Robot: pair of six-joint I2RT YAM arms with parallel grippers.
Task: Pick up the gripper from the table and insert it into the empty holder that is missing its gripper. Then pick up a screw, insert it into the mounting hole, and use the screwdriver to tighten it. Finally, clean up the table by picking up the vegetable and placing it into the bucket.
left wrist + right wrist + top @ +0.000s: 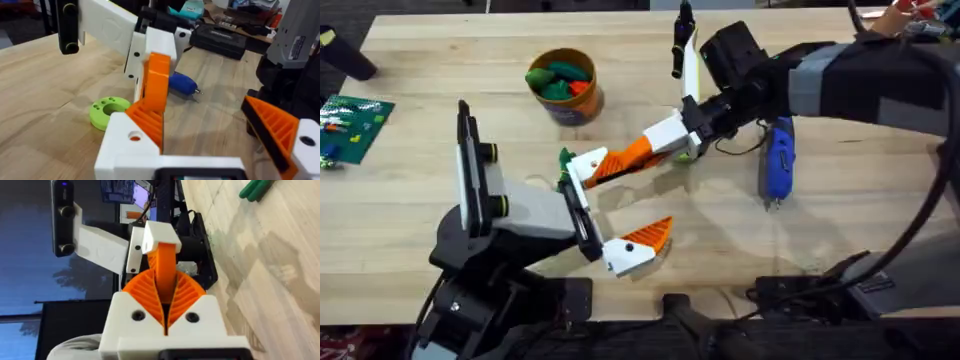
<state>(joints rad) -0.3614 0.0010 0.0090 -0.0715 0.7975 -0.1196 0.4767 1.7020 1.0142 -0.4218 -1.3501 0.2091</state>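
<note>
Even, bright light falls on the pale wooden desk [840, 210] from above, leaving only soft, short shadows under the arms. No strong glare shows on the wood. In the overhead view the right arm [880, 85] looms dark and blurred. The wrist views are soft close up, and one background is dim and bluish.

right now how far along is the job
Nothing looks finished. In hand: the right pincer is shut on the gripper part, holding it at the holder. Left: seating it, the screw, tightening with the screwdriver, which lies on the table, and moving the vegetable into the bucket.
</note>
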